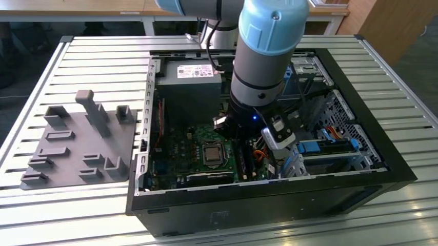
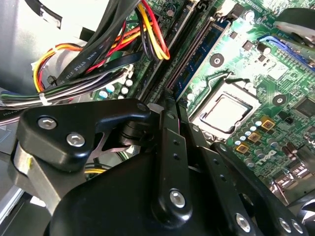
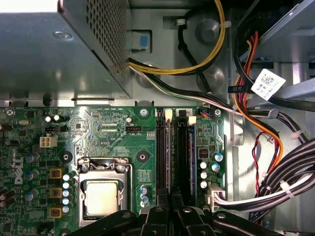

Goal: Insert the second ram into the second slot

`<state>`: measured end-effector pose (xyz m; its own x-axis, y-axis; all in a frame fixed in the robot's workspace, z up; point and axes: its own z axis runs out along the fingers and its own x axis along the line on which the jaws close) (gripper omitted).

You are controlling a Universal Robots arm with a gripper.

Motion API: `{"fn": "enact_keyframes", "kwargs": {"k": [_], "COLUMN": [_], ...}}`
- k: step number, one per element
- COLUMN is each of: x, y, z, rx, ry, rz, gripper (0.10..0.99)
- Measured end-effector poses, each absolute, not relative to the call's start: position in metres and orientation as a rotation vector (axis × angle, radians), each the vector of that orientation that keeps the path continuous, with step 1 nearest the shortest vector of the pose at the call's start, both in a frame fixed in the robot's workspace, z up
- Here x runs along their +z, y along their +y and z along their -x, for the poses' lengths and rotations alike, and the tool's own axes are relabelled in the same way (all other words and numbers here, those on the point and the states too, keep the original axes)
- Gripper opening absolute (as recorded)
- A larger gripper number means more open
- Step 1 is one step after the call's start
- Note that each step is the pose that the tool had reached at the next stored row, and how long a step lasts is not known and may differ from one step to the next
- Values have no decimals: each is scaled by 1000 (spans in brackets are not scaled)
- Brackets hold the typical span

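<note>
dark-blue and thin, the second ram (image 2: 199, 56) is seen edge-on in the second wrist view, lined up with the black memory slots (image 3: 182, 157). it lies directly under the gripper (image 2: 172, 105), which is closed on its top edge. its long axis is pointed at the power supply (image 3: 49, 54). whether it is fully seated cannot be told. the cpu socket (image 3: 101, 196) is close on one flank. the cable bundle (image 3: 290, 177) is well apart on the other.

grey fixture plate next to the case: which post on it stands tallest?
The slim post with the blocky head, near the middle of the grey fixture plate. It rises well above the squat blocks around it.
</note>
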<state>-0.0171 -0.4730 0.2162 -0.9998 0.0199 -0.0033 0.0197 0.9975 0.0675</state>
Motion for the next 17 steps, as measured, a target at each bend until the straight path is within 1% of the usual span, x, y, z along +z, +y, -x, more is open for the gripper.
{"fn": "enact_keyframes", "kwargs": {"k": [17], "x": [214], "y": [-473], "z": [17], "rx": [106], "ry": [3136], "rz": [-31], "gripper": [137]}}
